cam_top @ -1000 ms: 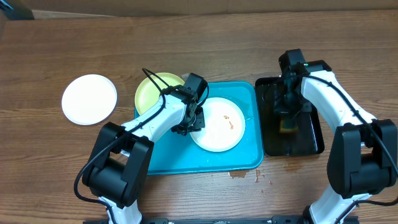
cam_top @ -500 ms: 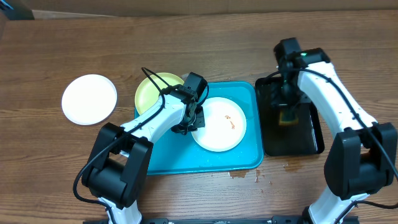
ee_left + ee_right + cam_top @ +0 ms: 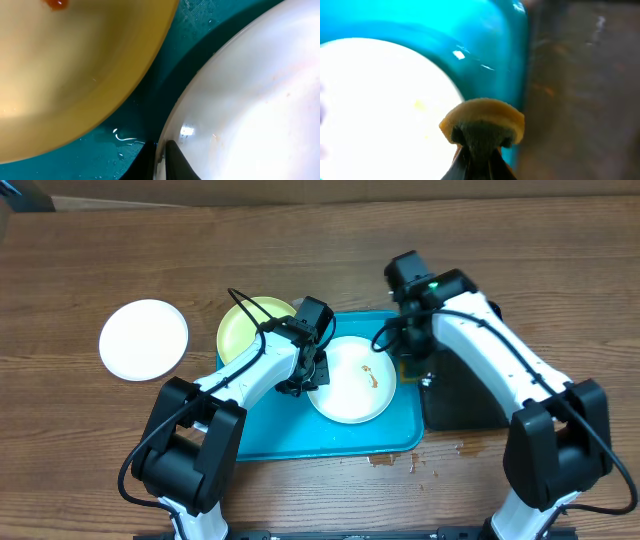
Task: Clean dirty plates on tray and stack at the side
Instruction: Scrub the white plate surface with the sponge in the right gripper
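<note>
Tabletop (image 3: 330,250) seen from above: we are looking at a blue tray (image 3: 280,435) holding a smeared white plate (image 3: 350,395), with a yellow-green plate (image 3: 250,330) overlapping the tray's far left corner and a second white plate (image 3: 143,339) lying well apart on the wood to the left. The left gripper (image 3: 159,159) is pinching the left rim of the smeared white plate, jaws nearly closed on it. The right gripper (image 3: 479,160) is squeezing a yellow sponge (image 3: 482,122) tightly above the tray's right rim, just beside that plate, with a black tray (image 3: 455,405) lying alongside.

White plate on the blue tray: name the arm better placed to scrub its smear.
Right: the right gripper holds the sponge beside the white plate, while the left gripper pinches that plate's rim, likely steadying it.
</note>
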`<state>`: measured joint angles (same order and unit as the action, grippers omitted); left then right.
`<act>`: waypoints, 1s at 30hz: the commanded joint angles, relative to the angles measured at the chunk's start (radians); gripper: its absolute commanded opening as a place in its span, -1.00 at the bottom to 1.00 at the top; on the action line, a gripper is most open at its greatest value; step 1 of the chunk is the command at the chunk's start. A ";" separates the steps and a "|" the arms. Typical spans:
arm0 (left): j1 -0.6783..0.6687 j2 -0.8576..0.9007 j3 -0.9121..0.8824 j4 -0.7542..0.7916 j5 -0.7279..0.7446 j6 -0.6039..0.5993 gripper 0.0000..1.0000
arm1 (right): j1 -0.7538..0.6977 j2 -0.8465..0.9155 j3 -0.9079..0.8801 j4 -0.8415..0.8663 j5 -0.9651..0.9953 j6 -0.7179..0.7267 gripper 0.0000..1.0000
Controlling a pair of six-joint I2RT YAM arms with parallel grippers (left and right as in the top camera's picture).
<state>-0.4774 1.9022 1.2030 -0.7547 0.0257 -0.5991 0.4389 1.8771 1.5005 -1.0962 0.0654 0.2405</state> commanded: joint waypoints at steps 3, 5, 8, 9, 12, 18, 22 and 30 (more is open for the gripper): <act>-0.001 0.022 -0.011 -0.003 -0.014 0.002 -0.81 | 0.078 -0.003 -0.057 0.083 0.014 -0.012 -0.92; -0.001 0.022 -0.011 -0.003 -0.014 0.001 -0.81 | 0.095 -0.003 -0.090 0.124 0.024 -0.013 -0.92; -0.001 0.022 -0.011 -0.003 -0.013 0.002 -0.81 | 0.104 -0.003 -0.139 0.187 0.023 -0.013 -0.92; -0.001 0.022 -0.011 -0.003 -0.013 0.001 -0.81 | 0.105 -0.003 -0.162 0.214 0.023 -0.013 -0.92; -0.001 0.022 -0.011 -0.003 -0.013 0.001 -0.80 | 0.104 -0.002 -0.223 0.295 0.027 -0.023 -0.92; -0.001 0.022 -0.011 -0.003 -0.013 0.001 -0.81 | 0.104 -0.002 -0.311 0.413 0.027 -0.062 -0.53; -0.001 0.022 -0.011 -0.003 -0.013 0.001 -0.79 | 0.104 -0.002 -0.311 0.407 0.026 -0.062 -0.42; -0.001 0.022 -0.011 -0.003 -0.014 0.001 -0.78 | 0.104 -0.003 -0.222 0.317 0.026 -0.062 -0.31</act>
<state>-0.4774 1.9022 1.2030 -0.7544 0.0257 -0.5987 0.5438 1.8771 1.2137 -0.7540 0.0822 0.1825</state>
